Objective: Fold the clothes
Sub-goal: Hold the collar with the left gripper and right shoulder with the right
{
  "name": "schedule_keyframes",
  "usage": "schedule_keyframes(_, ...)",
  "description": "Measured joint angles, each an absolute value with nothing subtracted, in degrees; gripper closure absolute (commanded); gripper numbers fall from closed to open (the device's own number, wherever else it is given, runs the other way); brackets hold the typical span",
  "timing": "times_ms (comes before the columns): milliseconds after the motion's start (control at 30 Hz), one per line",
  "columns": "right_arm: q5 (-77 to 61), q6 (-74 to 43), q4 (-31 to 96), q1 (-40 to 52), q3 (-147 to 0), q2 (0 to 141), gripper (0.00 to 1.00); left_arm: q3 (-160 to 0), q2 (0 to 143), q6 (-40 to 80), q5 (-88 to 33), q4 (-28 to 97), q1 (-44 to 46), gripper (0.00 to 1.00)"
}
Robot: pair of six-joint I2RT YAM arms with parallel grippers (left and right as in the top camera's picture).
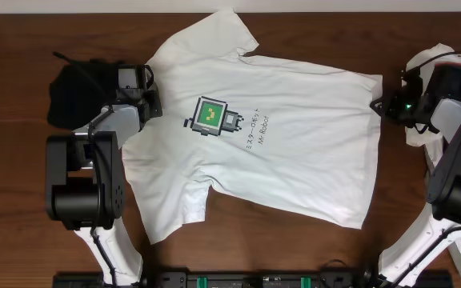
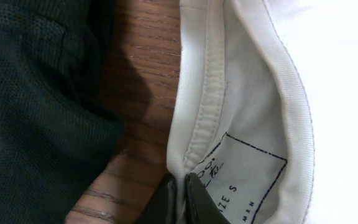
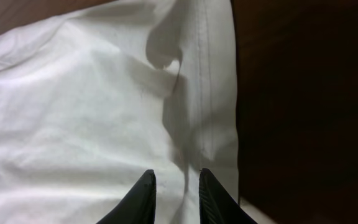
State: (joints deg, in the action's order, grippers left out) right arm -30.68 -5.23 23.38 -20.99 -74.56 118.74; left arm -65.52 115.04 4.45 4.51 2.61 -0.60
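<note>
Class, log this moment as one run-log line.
white printed fabric T-shirt: spread print-up, unfolded | left hand: shut on collar | right hand: jaws apart at hem

A dark brown wooden table (image 1: 294, 240) fills the overhead view, its grain running from side to side. Seen close in the left wrist view, the wood is reddish-brown with fine dark lines; in the right wrist view it lies in deep shadow. A black bar (image 1: 254, 280) with small green parts (image 1: 205, 281) runs along the near edge. A pale strip (image 1: 94, 6) borders the far edge.
</note>
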Motion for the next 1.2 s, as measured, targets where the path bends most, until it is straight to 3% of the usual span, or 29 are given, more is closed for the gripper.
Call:
schedule_keyframes(433, -31.1, -6.1, 27.6, -18.8, -74.6, 118.7, 0.81, -65.5, 115.0, 4.4, 4.5, 2.7, -0.6, 0.94)
schedule_keyframes(533, -30.8, -6.1, 27.6, -18.1, -74.6, 118.7, 0.87, -65.6, 115.0, 4.4, 4.5, 2.7, -0.6, 0.94)
schedule_keyframes(633, -30.4, -6.3, 27.6, -17.7, -74.6, 118.7, 0.99, -65.6, 115.0, 4.4, 4.5, 2.8, -0.6, 0.94)
schedule_keyframes(1200, -27.0, -4.5, 26.5, -18.3, -74.6, 118.7, 0.99, -65.7, 115.0, 4.4, 4.9, 3.3, -0.6, 0.94)
